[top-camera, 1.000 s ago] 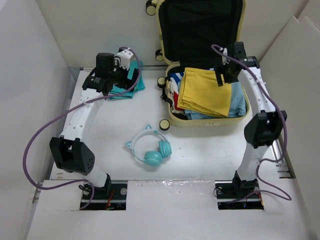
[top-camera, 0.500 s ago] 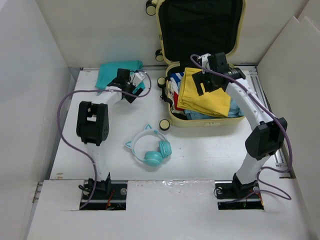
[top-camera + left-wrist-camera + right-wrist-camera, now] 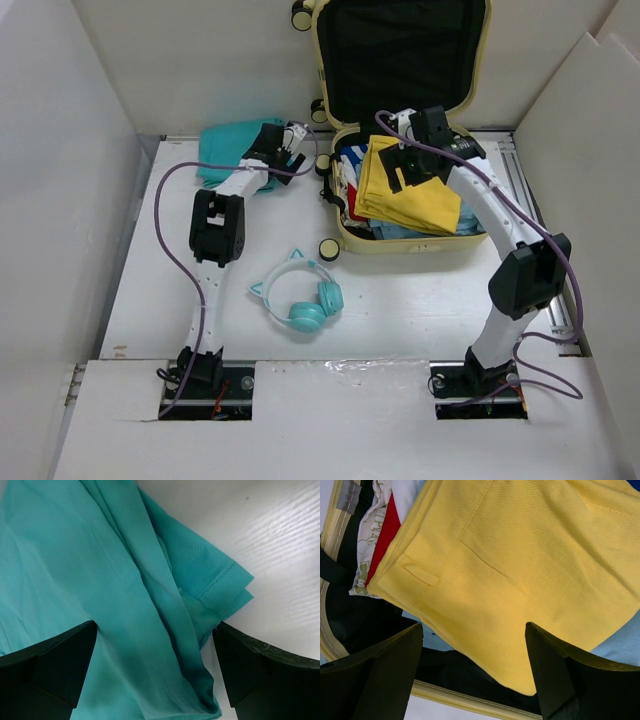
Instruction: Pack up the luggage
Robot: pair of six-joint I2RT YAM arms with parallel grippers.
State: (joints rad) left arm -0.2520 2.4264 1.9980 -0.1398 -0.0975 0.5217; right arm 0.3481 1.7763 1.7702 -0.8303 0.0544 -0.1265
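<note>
Nothing could be read for certain. A cream printed cloth packed in the luggage carried a few olive letters, too cut off to make out.

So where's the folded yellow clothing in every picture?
Top external: the yellow clothing lies on top of the pile inside the luggage.
Left wrist: not in it; only teal cloth shows.
Right wrist: it fills the middle and right.
Shared landmark: the red-and-white garment at its left edge, in the top and right wrist views.
</note>
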